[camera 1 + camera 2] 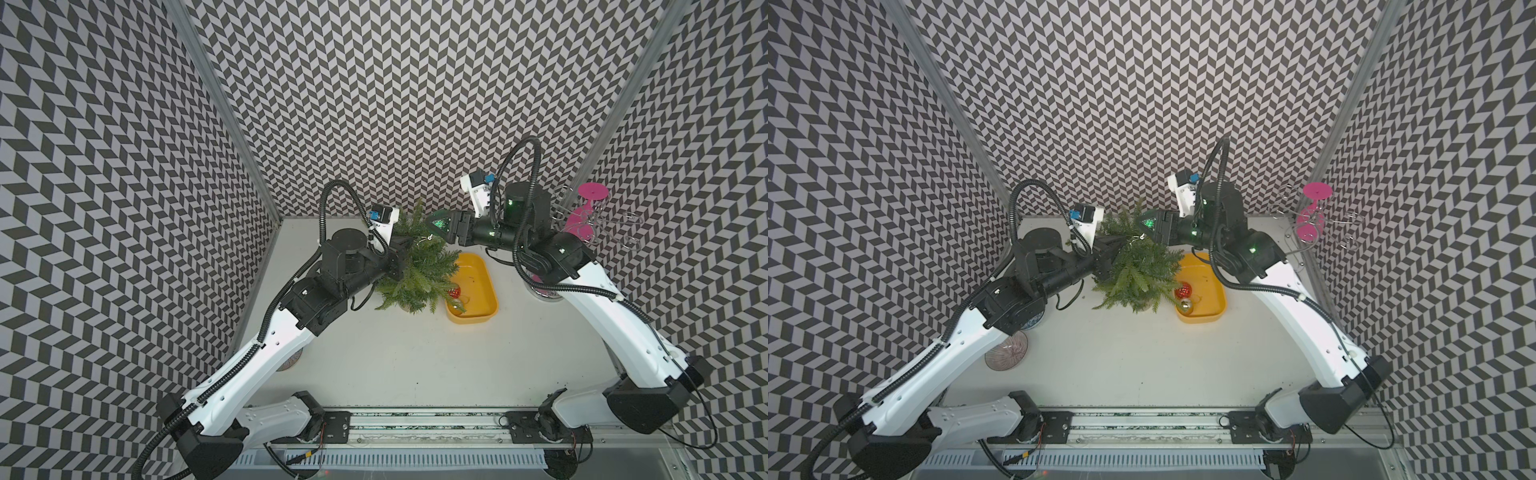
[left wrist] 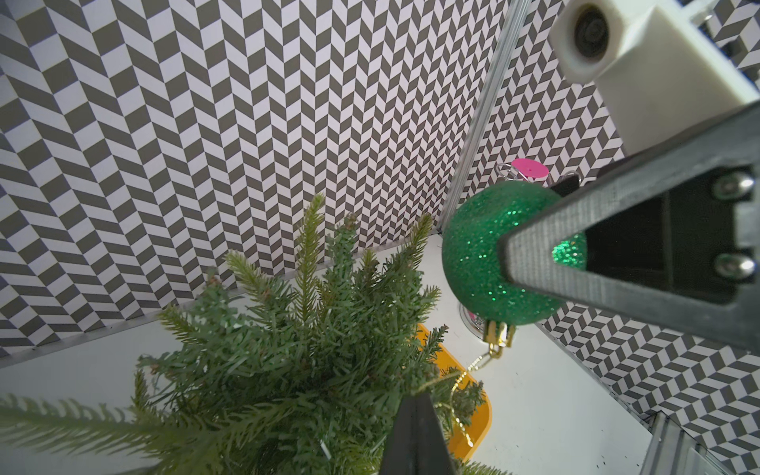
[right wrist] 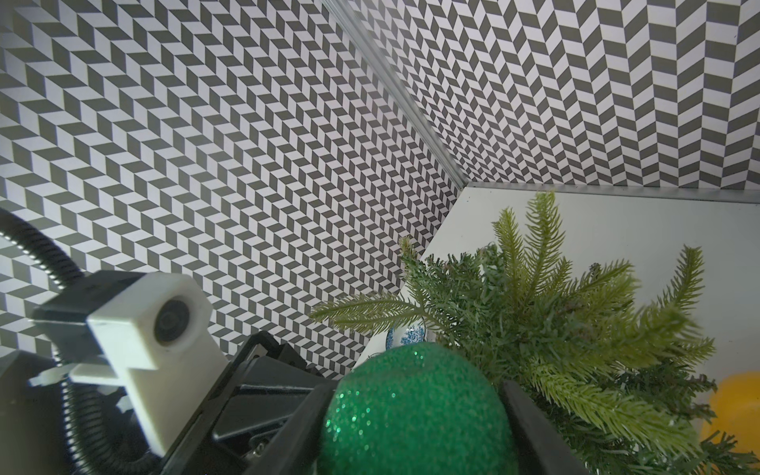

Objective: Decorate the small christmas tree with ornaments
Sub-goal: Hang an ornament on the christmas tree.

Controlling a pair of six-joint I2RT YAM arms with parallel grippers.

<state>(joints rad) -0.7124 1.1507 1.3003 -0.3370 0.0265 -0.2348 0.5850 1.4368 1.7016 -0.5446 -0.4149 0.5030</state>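
The small christmas tree [image 1: 415, 270] [image 1: 1138, 270] stands at the back of the table between both arms. My right gripper [image 1: 440, 224] [image 3: 415, 411] is shut on the glittery green ornament [image 2: 477, 263] [image 3: 411, 411], holding it level with the treetop, cap downward. Its gold hanger thread [image 2: 473, 366] runs down to my left gripper [image 2: 417, 401] [image 1: 409, 242], which is shut on the thread among the upper branches. A red ornament [image 1: 1182, 289] and a pale gold ornament [image 1: 1185, 305] lie in the yellow tray [image 1: 482, 291] to the right of the tree.
A pink-topped wire glass rack [image 1: 592, 199] stands at the back right corner. A ribbed glass bowl [image 1: 1007, 352] and a blue-patterned dish [image 1: 1034, 322] sit under the left arm. Patterned walls close in the table on three sides.
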